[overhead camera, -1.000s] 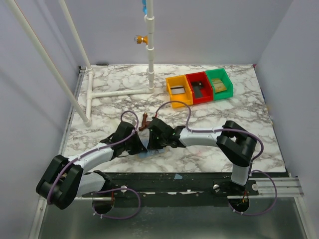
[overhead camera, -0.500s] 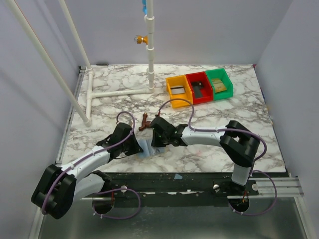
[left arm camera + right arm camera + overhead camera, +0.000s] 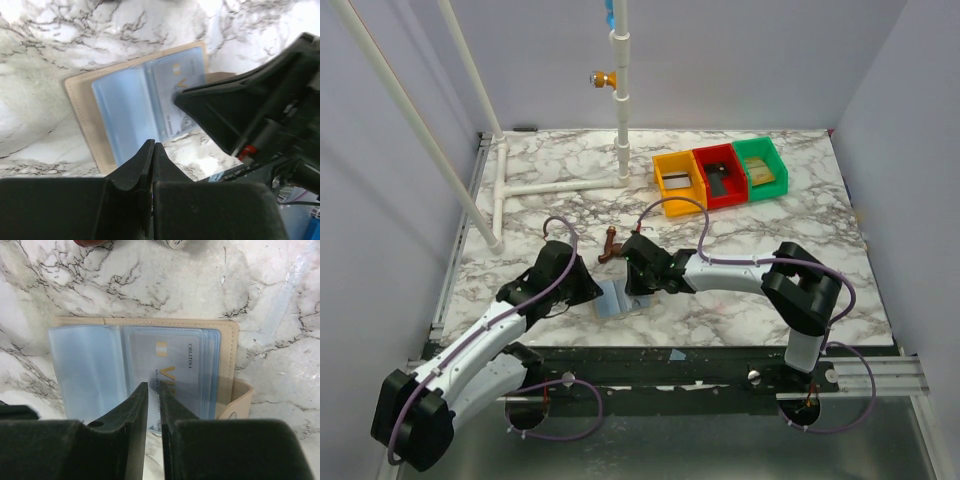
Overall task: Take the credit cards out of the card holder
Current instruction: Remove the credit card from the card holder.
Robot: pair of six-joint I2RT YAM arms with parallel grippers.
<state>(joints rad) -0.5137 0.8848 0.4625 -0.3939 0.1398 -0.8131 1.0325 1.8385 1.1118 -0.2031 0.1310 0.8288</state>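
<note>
The card holder (image 3: 614,299) lies open and flat on the marble near the front edge, with a tan border and pale blue plastic sleeves. In the right wrist view the holder (image 3: 85,365) shows a grey card (image 3: 180,357) with gold lettering inside its right sleeve. My right gripper (image 3: 633,284) (image 3: 152,386) hangs over that card, its jaws nearly closed with a thin gap and nothing between them. My left gripper (image 3: 587,291) (image 3: 151,145) is shut and empty just off the holder's (image 3: 122,107) left edge. The right gripper also shows in the left wrist view (image 3: 235,107).
Yellow (image 3: 678,181), red (image 3: 719,175) and green (image 3: 760,167) bins stand at the back right. A white pipe frame (image 3: 560,186) occupies the back left. A small brown object (image 3: 610,244) lies just behind the grippers. The table's front edge is close in front of the holder.
My left arm has risen, uncovering the holder's left half. My right gripper has stayed over the holder's right half.
</note>
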